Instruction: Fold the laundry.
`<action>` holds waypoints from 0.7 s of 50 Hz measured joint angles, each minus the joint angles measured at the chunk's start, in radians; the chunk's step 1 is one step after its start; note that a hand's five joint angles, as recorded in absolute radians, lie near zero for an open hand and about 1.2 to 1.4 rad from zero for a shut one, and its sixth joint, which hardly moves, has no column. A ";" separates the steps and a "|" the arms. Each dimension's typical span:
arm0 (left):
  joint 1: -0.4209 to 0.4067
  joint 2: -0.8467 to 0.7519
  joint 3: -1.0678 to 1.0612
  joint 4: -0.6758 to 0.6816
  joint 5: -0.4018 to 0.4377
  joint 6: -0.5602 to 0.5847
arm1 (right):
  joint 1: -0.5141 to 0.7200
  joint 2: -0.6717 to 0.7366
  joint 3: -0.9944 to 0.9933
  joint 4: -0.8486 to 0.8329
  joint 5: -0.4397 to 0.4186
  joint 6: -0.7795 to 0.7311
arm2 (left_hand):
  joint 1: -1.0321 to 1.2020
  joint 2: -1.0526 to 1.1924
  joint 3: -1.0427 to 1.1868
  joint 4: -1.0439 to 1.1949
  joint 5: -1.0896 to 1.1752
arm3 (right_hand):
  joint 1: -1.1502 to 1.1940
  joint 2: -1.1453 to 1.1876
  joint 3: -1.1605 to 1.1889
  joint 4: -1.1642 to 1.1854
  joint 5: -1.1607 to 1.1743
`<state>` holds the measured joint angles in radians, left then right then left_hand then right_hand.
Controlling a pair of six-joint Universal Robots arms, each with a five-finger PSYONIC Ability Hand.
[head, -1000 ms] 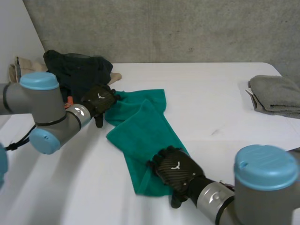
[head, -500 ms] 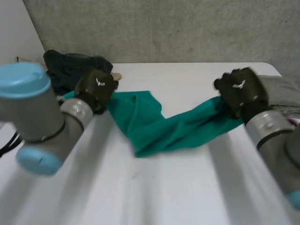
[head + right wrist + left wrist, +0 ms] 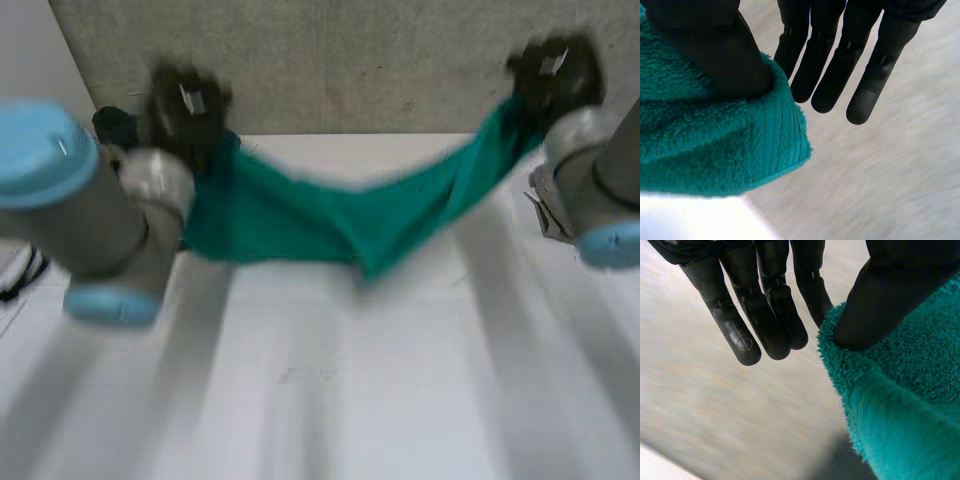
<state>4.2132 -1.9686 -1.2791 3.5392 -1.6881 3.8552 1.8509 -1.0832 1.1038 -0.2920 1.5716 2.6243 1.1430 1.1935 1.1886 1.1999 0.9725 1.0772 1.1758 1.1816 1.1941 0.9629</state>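
Note:
A green terry towel (image 3: 340,215) hangs in the air above the white table (image 3: 350,390), stretched between my two raised hands and sagging in the middle. My left hand (image 3: 188,100) holds its left end up by the back wall. In the left wrist view the thumb of the left hand (image 3: 885,295) pinches the towel's edge (image 3: 900,390) against the straight fingers. My right hand (image 3: 553,72) holds the other end high at the right. There the right hand's (image 3: 840,50) thumb presses a towel corner (image 3: 705,140) against its fingers.
A pile of dark clothing (image 3: 112,125) lies at the table's back left, behind my left arm. A folded grey cloth (image 3: 540,210) sits at the right edge, partly hidden by my right arm. A grey wall stands behind the table.
Both hands closed on the towel's ends and rose up and apart. The towel left the table and now hangs spread between them.

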 measured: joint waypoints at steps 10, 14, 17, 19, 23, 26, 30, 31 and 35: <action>0.000 0.048 0.092 0.116 -0.059 -0.023 | -0.010 -0.016 -0.161 -0.100 0.044 0.206 | 0.000 0.000 0.000 0.000 0.000 | 0.000 0.000 0.000 0.000 0.000; -0.012 0.123 -0.104 0.084 -0.052 -0.039 | -0.016 -0.005 -0.161 -0.004 0.032 0.218 | 0.000 0.000 0.000 0.000 0.000 | 0.000 0.000 0.000 0.000 0.000; -0.033 0.175 -0.284 0.066 -0.046 -0.045 | -0.031 0.028 -0.156 0.091 0.007 0.216 | 0.000 0.001 0.000 0.000 0.000 | 0.000 0.000 0.000 0.000 0.000; -0.057 0.200 -0.397 0.059 -0.044 -0.046 | -0.045 0.060 -0.153 0.156 -0.013 0.213 | 0.000 0.001 0.000 0.000 0.000 | 0.000 0.000 0.000 0.000 0.000; -0.117 0.218 -0.558 0.048 -0.047 -0.046 | -0.065 0.130 -0.150 0.266 -0.045 0.204 | 0.000 0.001 0.000 0.000 0.000 | 0.000 0.000 0.000 0.000 0.000; -0.181 0.216 -0.648 0.029 -0.052 -0.048 | -0.074 0.196 -0.153 0.342 -0.055 0.173 | 0.000 0.001 0.000 0.000 0.000 | 0.000 0.000 0.000 0.000 0.000; -0.243 0.213 -0.697 -0.005 -0.055 -0.052 | -0.082 0.253 -0.155 0.394 -0.051 0.117 | -0.081 -0.103 -0.086 -0.090 -0.069 | -0.011 -0.035 -0.038 -0.043 -0.019; -0.268 0.214 -0.707 -0.028 -0.056 -0.053 | -0.087 0.272 -0.155 0.410 -0.041 0.086 | -0.333 -0.321 -0.315 -0.324 -0.288 | -0.218 -0.289 -0.286 -0.294 -0.253; -0.297 0.230 -0.699 -0.082 -0.058 -0.055 | -0.098 0.290 -0.150 0.421 -0.002 0.039 | -0.777 -0.773 -0.764 -0.784 -0.739 | -0.716 -0.806 -0.796 -0.808 -0.774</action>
<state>3.9163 -1.7391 -1.9781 3.4572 -1.7456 3.8001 1.7530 -0.7933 0.9538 0.1289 1.5693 2.6633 0.3658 0.4207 0.4248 0.4156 0.2337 0.3613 0.3703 0.3857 0.3863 0.1894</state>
